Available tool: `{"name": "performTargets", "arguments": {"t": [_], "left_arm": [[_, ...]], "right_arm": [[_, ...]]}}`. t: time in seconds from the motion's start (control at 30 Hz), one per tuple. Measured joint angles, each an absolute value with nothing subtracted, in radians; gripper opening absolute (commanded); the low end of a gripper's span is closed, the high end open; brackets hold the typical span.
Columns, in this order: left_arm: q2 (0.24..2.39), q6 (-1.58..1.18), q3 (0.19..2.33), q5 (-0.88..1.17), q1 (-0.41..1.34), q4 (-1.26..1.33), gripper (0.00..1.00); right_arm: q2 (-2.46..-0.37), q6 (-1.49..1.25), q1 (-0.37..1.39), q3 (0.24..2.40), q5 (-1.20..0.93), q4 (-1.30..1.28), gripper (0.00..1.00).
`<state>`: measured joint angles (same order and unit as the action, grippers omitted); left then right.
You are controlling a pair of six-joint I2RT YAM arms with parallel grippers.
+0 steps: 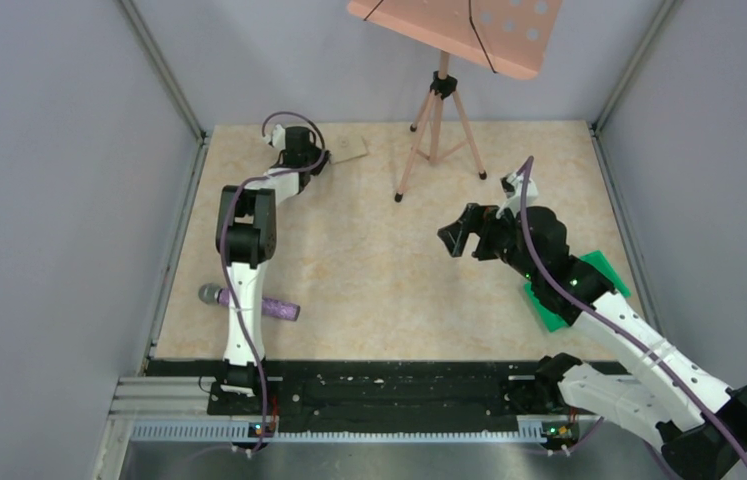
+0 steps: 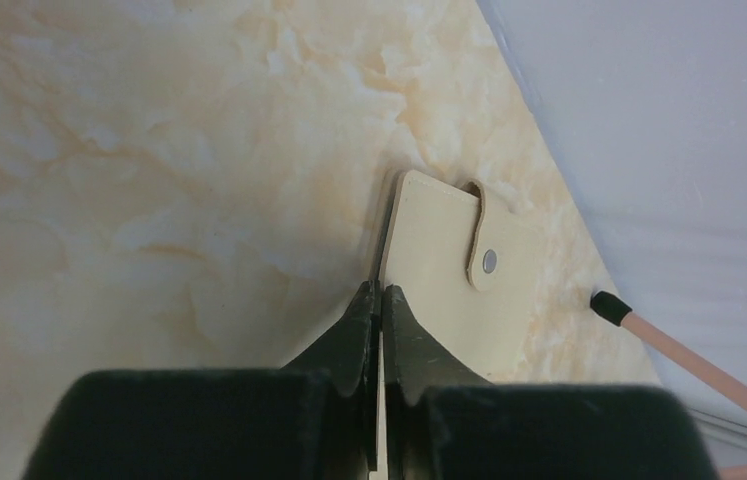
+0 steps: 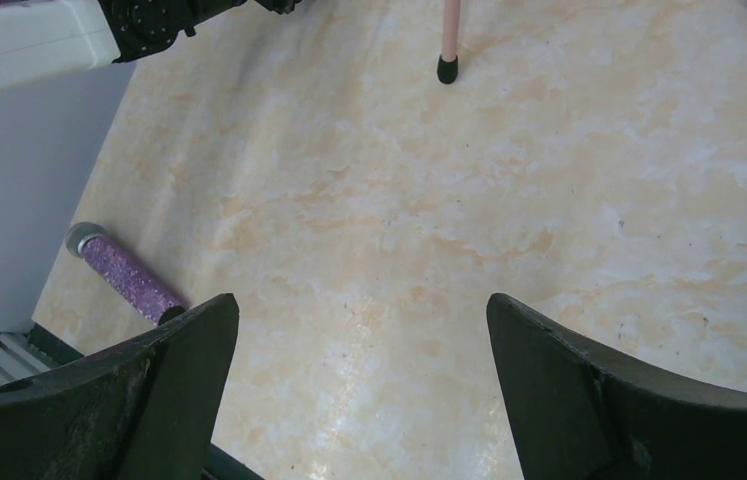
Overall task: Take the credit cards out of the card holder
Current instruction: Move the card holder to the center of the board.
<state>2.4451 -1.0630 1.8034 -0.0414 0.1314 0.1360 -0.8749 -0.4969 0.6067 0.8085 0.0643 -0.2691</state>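
Observation:
The card holder (image 2: 439,290) is closed, beige side out, its strap snapped shut, and it rests at the table's far left near the back wall (image 1: 351,152). My left gripper (image 2: 381,292) is shut on its near edge, which runs between the fingers. In the top view the left gripper (image 1: 323,160) is at the holder's left end. No credit cards show; they are hidden or out of view. My right gripper (image 1: 455,240) is open and empty above the table's middle right, and in its own view (image 3: 361,312) only bare table lies between the fingers.
A purple microphone (image 1: 249,300) lies by the left arm's base and also shows in the right wrist view (image 3: 125,276). A green tray (image 1: 599,270) sits under the right arm. A pink music stand's tripod (image 1: 437,130) stands at the back; one of its legs (image 2: 694,362) is close to the holder.

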Motion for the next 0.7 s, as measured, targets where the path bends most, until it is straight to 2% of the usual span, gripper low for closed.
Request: {"name": "performTargets", "arguments": {"t": [0.33, 0.7], "left_arm": [[2.302, -1.001, 1.617, -0.002, 0.131, 0.109, 0.0], [1.907, -0.99, 1.061, 0.088, 0.189, 0.127, 0.0]], "right_arm": [[-0.788, -0.536, 0.607, 0.813, 0.106, -0.316, 0.93], [-0.752, -0.612, 0.607, 0.738, 0.147, -0.405, 0.93]]}}
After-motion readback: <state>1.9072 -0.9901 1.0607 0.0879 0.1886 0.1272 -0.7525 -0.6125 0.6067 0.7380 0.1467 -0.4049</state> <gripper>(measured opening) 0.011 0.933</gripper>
